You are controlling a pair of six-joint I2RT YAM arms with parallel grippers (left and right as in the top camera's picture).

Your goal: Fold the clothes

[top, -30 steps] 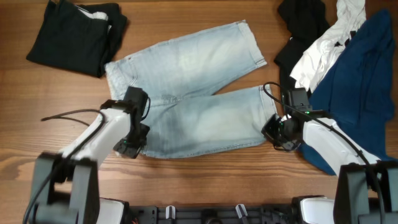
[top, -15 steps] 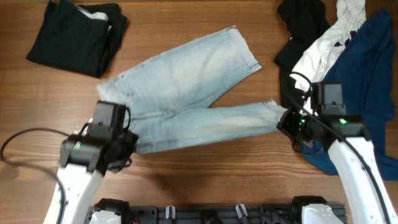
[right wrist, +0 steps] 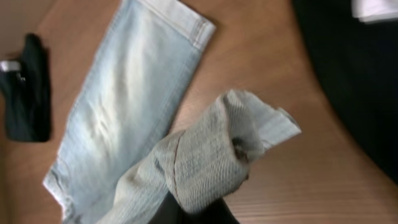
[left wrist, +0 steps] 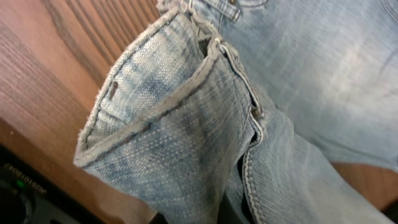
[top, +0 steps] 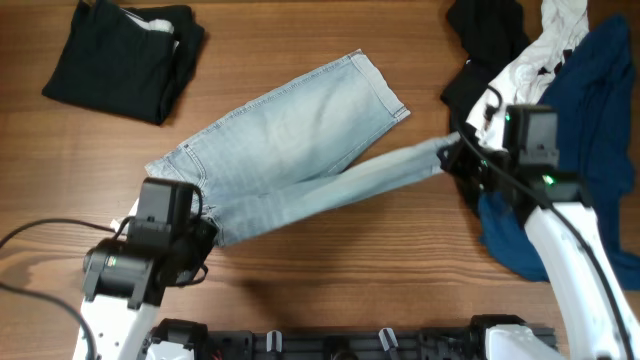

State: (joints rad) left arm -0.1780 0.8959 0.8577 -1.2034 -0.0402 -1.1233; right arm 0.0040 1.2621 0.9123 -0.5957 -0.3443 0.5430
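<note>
Folding step: left tool point(top: 188, 232) was shut on the waistband corner of the denim shorts point(top: 290, 135), right tool point(top: 462, 160) shut on the near-leg hem, raised off the tabletop point(top: 330, 270); far leg lay flat. Best move was carrying both ends over together, taut, edges matched. Tool tips were buried in denim in both wrist views.

Left arm point(top: 100, 322) and right arm point(top: 572, 252) show white links, black wrist housings, black cables, green lights.
</note>
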